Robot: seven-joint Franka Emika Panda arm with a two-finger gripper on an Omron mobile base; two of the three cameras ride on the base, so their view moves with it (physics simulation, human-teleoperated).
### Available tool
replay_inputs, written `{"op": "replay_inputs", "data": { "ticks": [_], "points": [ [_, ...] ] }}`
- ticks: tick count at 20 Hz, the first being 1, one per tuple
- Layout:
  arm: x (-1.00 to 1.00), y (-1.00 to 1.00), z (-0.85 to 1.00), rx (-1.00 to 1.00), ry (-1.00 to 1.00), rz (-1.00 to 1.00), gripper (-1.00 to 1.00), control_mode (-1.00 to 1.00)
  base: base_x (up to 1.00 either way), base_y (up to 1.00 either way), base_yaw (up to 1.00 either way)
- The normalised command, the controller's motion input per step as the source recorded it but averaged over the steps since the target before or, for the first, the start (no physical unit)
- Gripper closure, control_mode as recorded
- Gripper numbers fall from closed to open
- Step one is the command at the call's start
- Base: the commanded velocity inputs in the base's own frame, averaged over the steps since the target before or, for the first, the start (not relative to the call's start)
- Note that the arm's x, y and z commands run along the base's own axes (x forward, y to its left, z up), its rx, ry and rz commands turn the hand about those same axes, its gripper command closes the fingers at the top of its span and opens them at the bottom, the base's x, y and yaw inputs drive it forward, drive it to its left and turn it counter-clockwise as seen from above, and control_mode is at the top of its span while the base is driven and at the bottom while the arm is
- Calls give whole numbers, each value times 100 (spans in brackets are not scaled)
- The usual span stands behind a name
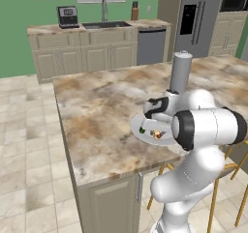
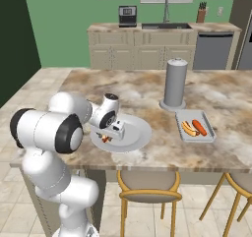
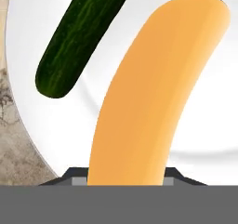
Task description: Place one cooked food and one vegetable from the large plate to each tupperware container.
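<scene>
- We take the large plate (image 2: 140,133) as landmark; it lies on the marble island counter (image 1: 97,106), near the edge by the stools.
- In the hand view the hot dog bun (image 3: 153,93) runs lengthwise from the bottom centre up to the upper right, curving slightly rightward at its far end. Its near end sits between the two dark fingertip bases at the bottom edge.
- The cucumber (image 3: 79,37) lies on the plate beside the bun, to its left in the hand view and apart from it. Its long axis is diagonal, rounded end toward the plate rim at lower left, the other end running out of the top of the picture.
- The gripper (image 2: 114,132) is down over the plate's left part in the right base view. The bun lies between its fingers; we cannot tell whether the pads press on it or how wide the gap is.
- One grey tray (image 2: 196,127) sits on the counter to the right of the plate, well apart; it holds a second hot dog (image 2: 188,128) and the carrot (image 2: 199,127), side by side and roughly parallel.
- A grey cylinder canister (image 2: 175,83) stands upright behind, between plate and tray.
</scene>
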Motion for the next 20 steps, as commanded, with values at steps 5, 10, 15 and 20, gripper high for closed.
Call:
{"op": "replay_inputs", "data": {
  "ticks": [5, 10, 15, 20],
  "points": [
    [-93, 39, 99, -21, 0, 0, 100, -100, 0, 0, 0],
    [-100, 27, 100, -5, 0, 0, 100, -100, 0, 0, 0],
    [-100, 26, 100, -5, 4, 0, 100, -100, 0, 0, 0],
    [-97, 7, 89, -2, 13, 0, 100, -100, 0, 0, 0]
  ]
}}
